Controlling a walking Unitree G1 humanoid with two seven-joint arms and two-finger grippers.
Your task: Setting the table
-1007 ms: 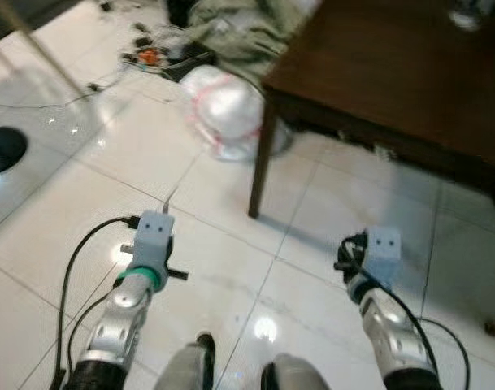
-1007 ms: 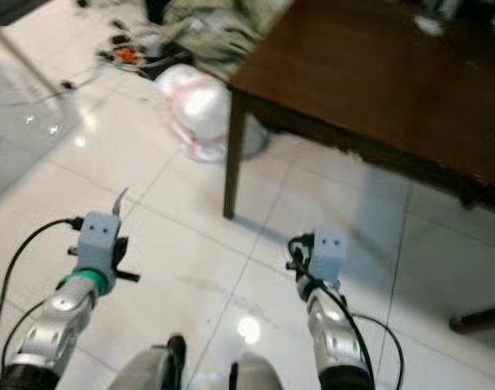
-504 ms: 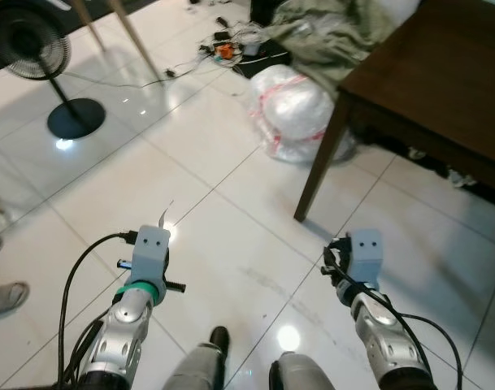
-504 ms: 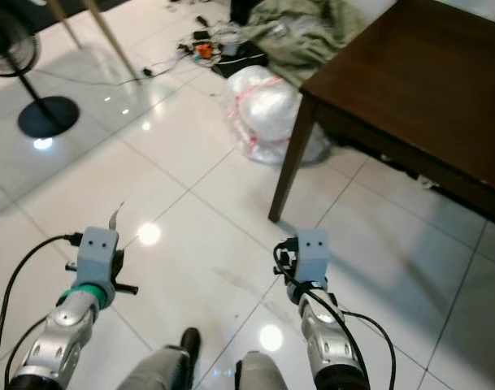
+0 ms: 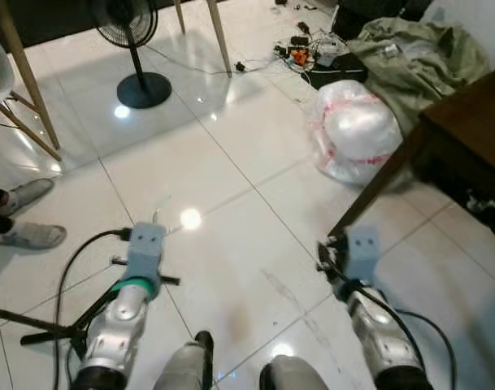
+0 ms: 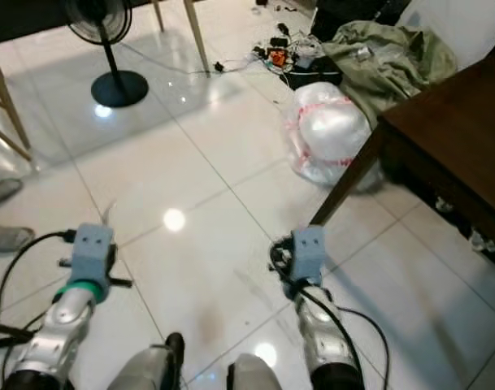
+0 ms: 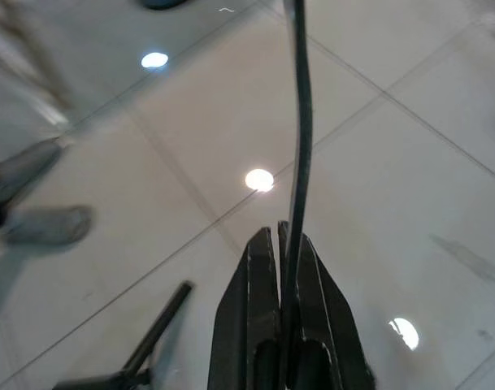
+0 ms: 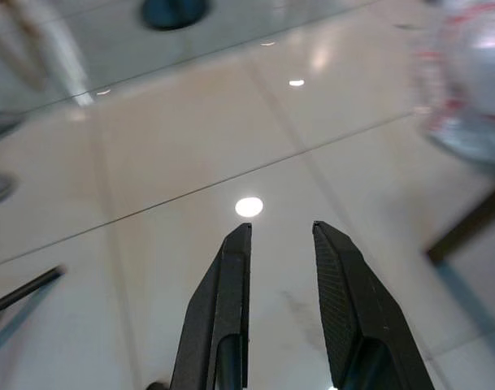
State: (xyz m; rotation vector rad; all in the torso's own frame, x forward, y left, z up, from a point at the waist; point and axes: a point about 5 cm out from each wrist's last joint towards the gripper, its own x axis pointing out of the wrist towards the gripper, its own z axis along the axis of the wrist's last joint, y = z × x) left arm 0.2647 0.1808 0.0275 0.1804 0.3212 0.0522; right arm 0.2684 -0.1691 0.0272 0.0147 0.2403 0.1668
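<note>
**Thin utensil carried over the tiled floor, table at the right**

A glossy white tiled floor [image 5: 231,187] is seen below the robot, with ceiling lights mirrored in it. At the right edge a dark wooden table [image 6: 458,130] stands, one slanted leg reaching the tiles. Beside that leg a white plastic bag [image 5: 354,138] with red markings is set on the floor, and behind it an olive-green heap of cloth [image 6: 389,57] is piled. A black pedestal fan [image 5: 133,49] is placed at the far left, near pale wooden chair legs [image 5: 219,36], and a tangle of cables and small gadgets [image 5: 308,53] lies between fan and cloth. At the left edge a person's grey shoes [image 5: 28,236] are seen on the tiles.

Both silver arms are held forward and low over the floor. The left gripper [image 7: 286,244] has its fingers pressed together on a thin dark metal utensil [image 7: 300,122], whose slender handle is pinched between the pads and runs on past the fingertips; its end is cut off and cannot be identified. The right gripper [image 8: 281,236] is held with its fingers spread apart, nothing between them. The utensil is well apart from the table.
</note>
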